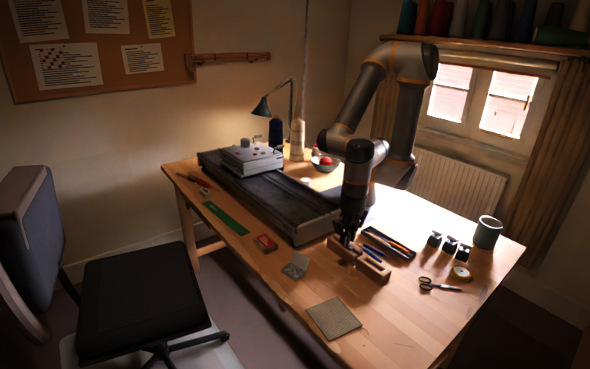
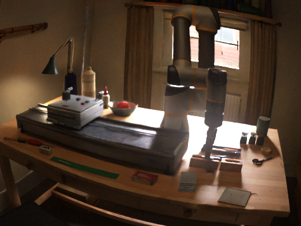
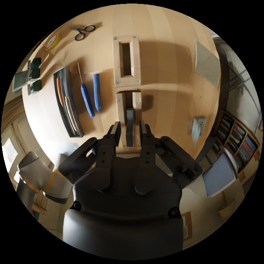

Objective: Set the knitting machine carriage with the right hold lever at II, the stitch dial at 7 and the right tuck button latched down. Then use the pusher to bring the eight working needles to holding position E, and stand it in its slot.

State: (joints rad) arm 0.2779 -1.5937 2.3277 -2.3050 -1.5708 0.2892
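Observation:
The grey pusher (image 3: 129,128) stands upright in the slot of the nearer wooden block (image 3: 128,118) (image 1: 343,249) (image 2: 204,162), just off the right end of the knitting machine bed (image 1: 278,198) (image 2: 104,138). A second wooden block (image 3: 126,60) (image 1: 373,269) with an empty slot sits beside it. The grey carriage (image 1: 251,158) (image 2: 75,110) rests on the far left end of the bed, with a dial knob and red buttons on top. My gripper (image 3: 129,130) (image 1: 346,237) (image 2: 208,155) points straight down over the first block, with the pusher between its fingers. It is open and holds nothing.
Behind the work, a black tool tray (image 1: 388,243) (image 3: 66,101) and two blue tools (image 3: 91,94) lie near the blocks. Scissors (image 1: 437,285), a tape roll (image 1: 460,273), small weights (image 1: 448,244) and a cup (image 1: 487,232) sit to the right. A swatch (image 1: 333,317) and pin box (image 1: 295,265) lie near the front edge.

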